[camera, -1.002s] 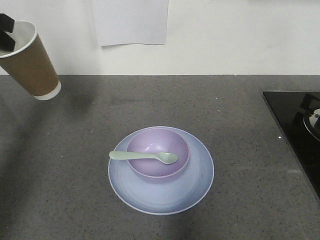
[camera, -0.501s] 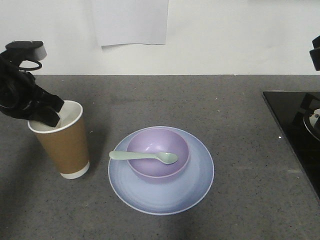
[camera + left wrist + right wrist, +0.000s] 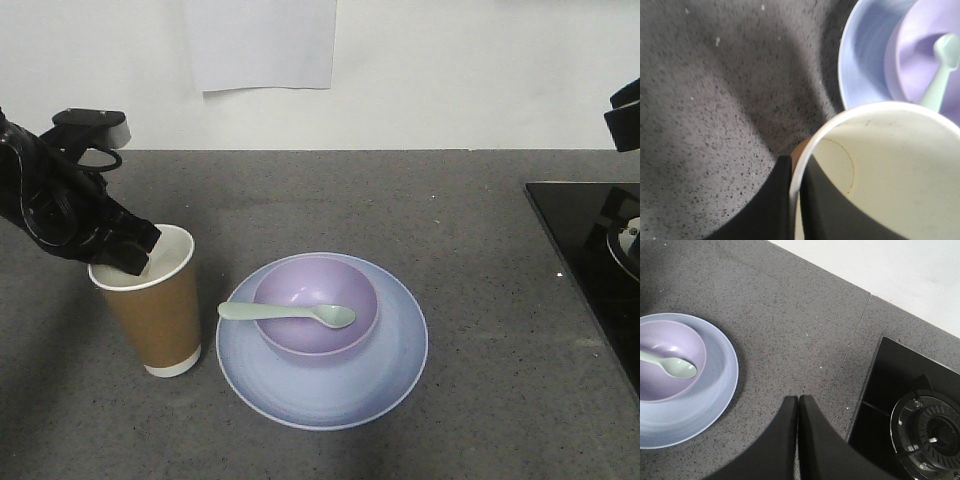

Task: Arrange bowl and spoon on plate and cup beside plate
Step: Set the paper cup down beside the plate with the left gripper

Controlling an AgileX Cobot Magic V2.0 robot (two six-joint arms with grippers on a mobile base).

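Left hand [image 3: 133, 257] clamped on cup [image 3: 155, 310] rim beside plate [image 3: 390, 375].

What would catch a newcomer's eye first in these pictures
The purple bowl sits on the pale blue plate mid-counter, the mint spoon lying across its rim. To its left the brown paper cup hangs roughly upright just above the counter, the left claw pinching its rim.

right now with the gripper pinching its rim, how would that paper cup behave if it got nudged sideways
The paper cup is tall, narrows to a small base and looks empty inside, so it is probably light and apt to tip. Its thin wall, pinched by the left gripper, may flex or crease under a hard squeeze. It is held close beside the plate, so it could fall against that rim.
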